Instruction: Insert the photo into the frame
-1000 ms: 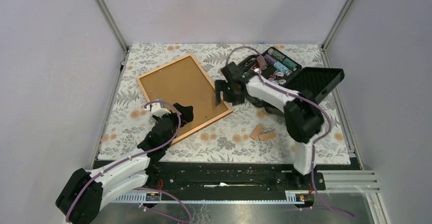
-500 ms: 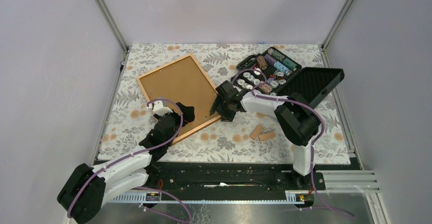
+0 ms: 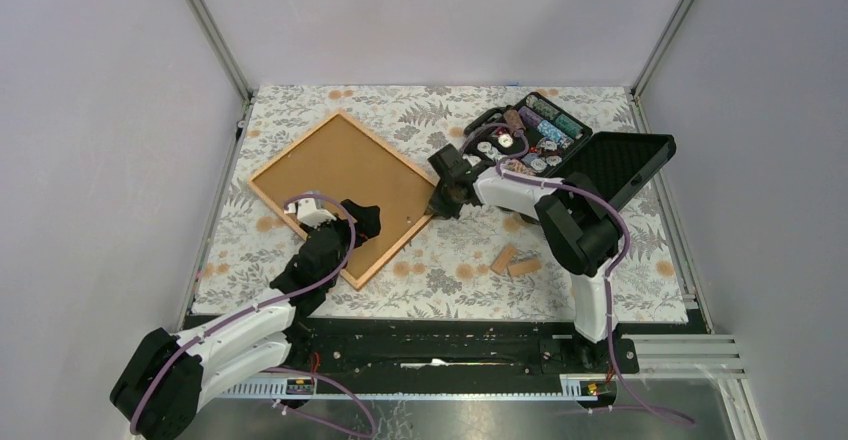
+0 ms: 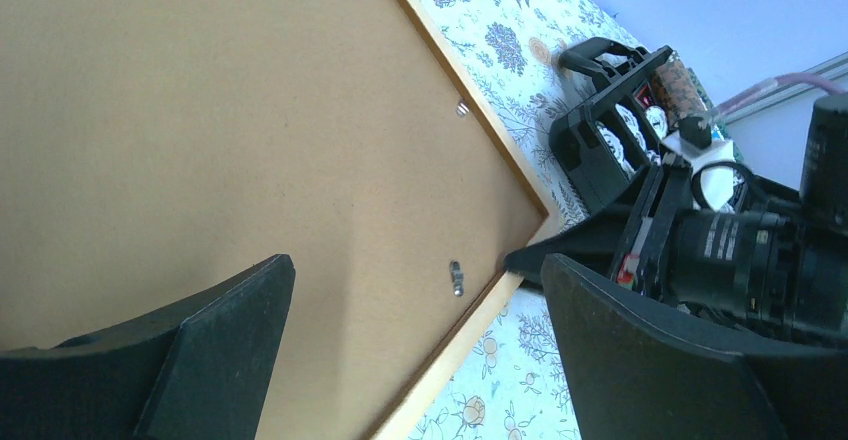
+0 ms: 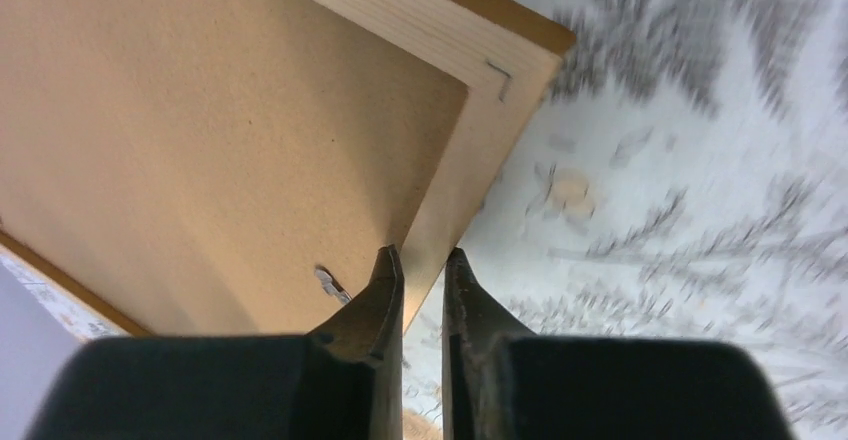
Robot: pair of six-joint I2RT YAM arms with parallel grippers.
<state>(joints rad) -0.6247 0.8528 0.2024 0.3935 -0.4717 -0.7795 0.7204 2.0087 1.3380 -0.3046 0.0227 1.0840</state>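
Top external view: frame (image 5: pixel 490 120), thin light wooden border, lying back side up on the floral tablecloth (image 3: pixel 440 270), left of the table's centre. Brown backing board (image 3: pixel 335 175) fills it, with small metal tabs (image 4: pixel 457 278) along the inner edge. Change since a second ago: the frame has swung round and slid left; its far corner now sits further left and its left corner nearer the table's left edge, so it reads more as a diamond. Orientation: long axis runs from far left to near right; one corner points to the far wall, the opposite one to the arm bases. Right gripper (image 3: pixel 443 203), raised and spread a second ago, is now down at the frame's right corner, fingers (image 5: pixel 385 285) drawn to a narrow gap with the border strip pinched between them. Left gripper (image 3: pixel 360 222) hangs over the frame's middle, fingers (image 4: pixel 230 330) spread as wide as they go, holding nothing, much as before. Further out: two small tan blocks (image 3: pixel 516 261) near right of the frame; black case (image 3: pixel 630 155), lid open, small items inside, at far right.
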